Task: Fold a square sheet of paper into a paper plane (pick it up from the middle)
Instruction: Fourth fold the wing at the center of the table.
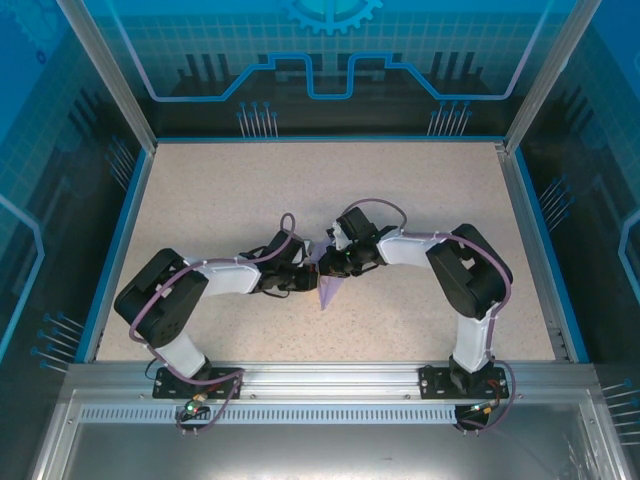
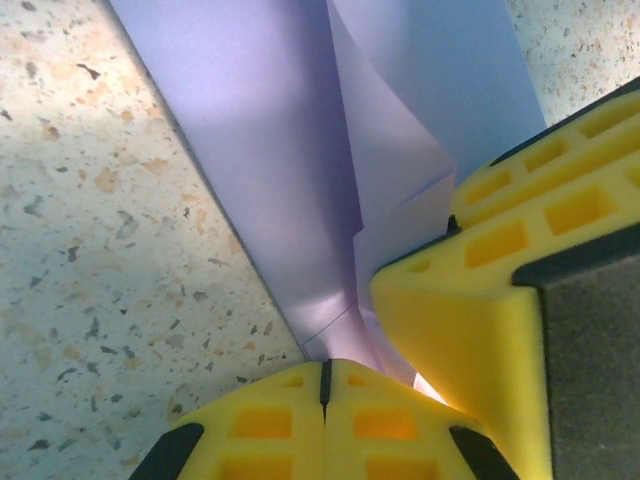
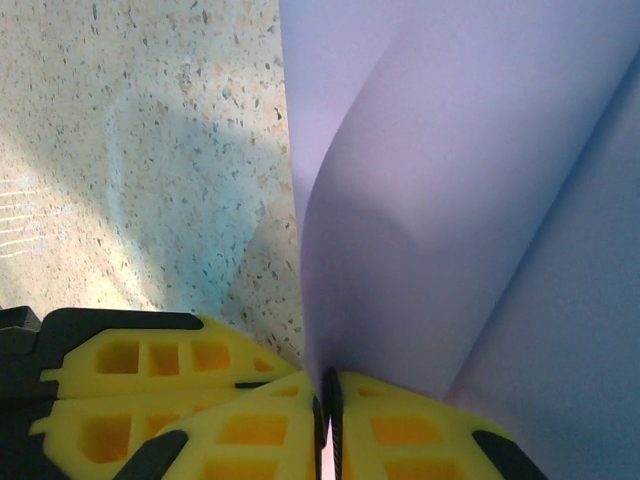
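The paper (image 1: 328, 288) sits near the middle of the worktop (image 1: 250, 190), slightly toward the near edge, where the two arms meet from either side. In the top view it is a small lavender piece with a point toward the arm bases; the rest is hidden under the wrists.

In the left wrist view the left fingers (image 2: 265, 420) are pressed together, with only a thin dark seam between them. The narrow lower end of the folded paper runs down into their tips, so they grip it there. Above them the paper rises in several layers, with a long crease up the middle and a flap lying to the right. A yellow finger of the other arm sits just beside it on the right, touching the flap's lower edge.

In the right wrist view the right fingers (image 3: 400, 430) are slightly parted, with the paper's bottom edge between them. From the gap the paper curves up and to the right in a smooth, bowed layer, lifted off the speckled worktop on the left.
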Controlling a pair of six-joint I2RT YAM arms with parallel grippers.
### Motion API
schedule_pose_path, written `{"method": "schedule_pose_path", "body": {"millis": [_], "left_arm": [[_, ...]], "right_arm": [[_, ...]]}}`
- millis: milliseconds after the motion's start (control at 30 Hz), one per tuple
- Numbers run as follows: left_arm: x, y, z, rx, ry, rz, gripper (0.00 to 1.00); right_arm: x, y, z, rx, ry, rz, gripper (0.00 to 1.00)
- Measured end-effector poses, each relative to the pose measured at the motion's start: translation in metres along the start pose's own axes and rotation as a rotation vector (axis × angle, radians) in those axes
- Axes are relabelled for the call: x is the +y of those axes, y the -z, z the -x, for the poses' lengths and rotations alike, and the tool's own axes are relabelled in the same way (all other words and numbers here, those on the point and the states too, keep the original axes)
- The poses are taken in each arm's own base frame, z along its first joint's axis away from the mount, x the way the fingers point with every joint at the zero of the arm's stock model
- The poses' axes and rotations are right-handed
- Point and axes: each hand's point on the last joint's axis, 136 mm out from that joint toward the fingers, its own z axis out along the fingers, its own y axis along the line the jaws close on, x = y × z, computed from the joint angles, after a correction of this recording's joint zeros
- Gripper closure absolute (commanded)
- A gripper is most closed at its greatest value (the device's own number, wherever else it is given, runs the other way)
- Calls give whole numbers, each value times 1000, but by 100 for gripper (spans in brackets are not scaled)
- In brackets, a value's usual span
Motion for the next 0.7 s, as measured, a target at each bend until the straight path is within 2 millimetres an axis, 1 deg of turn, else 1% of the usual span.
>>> {"method": "schedule_pose_path", "body": {"millis": [167, 533, 700], "left_arm": [[0, 0, 0, -2, 4, -8, 100], [1, 2, -1, -8, 29, -16, 100], [4, 5, -2, -13, 32, -12, 100]], "right_arm": [[0, -1, 0, 4, -4, 1, 86], [-1, -3, 1, 17, -13, -8, 79], [0, -6, 1, 19, -14, -4, 78]]}}
